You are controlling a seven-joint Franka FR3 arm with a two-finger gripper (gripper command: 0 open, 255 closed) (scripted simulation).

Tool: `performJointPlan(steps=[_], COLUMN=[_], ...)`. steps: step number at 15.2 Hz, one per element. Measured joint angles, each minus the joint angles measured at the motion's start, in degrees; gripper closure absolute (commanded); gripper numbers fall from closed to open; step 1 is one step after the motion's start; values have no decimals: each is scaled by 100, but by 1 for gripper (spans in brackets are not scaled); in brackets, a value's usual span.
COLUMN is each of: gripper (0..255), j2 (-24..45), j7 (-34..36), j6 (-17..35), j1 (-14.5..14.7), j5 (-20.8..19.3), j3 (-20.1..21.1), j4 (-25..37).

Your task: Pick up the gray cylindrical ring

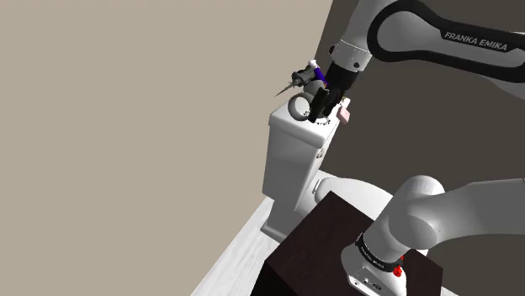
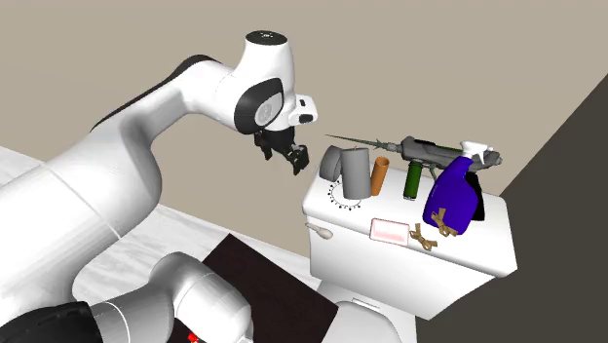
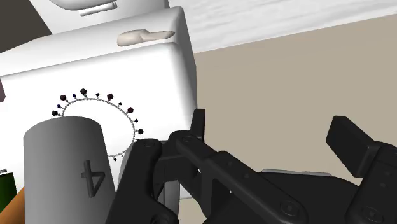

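The gray cylindrical ring [image 2: 353, 175] stands upright on the white toilet tank lid [image 2: 409, 255], at the end nearest the arm; a second gray rounded piece leans against it. Up close its wall [image 3: 67, 167] bears a "4". The leaning piece appears as a gray hoop [image 1: 299, 106] in the shoulder view. My black gripper [image 2: 283, 153] hovers just off that end of the tank, a short way from the ring. The gripper [image 3: 273, 130] is open, with nothing between its fingers [image 3: 199, 124]. From the shoulder, the gripper [image 1: 323, 113] sits right beside the hoop.
A beaded bracelet [image 3: 95, 124] lies on the lid by the ring. Further along stand an orange-brown tube [image 2: 381, 174], a green bottle [image 2: 414, 178], a blue spray bottle [image 2: 453, 200] and a drill-like tool [image 2: 429, 149]. A pink pad [image 2: 389, 231] lies near the front edge.
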Motion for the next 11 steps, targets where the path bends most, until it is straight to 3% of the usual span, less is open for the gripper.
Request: performJointPlan(steps=[3, 11], gripper=[0, 0], j2=[114, 821], j7=[269, 2088], j6=[141, 743], j1=[-172, -1233], j5=[-157, -1208], j3=[92, 660], j4=[53, 498])
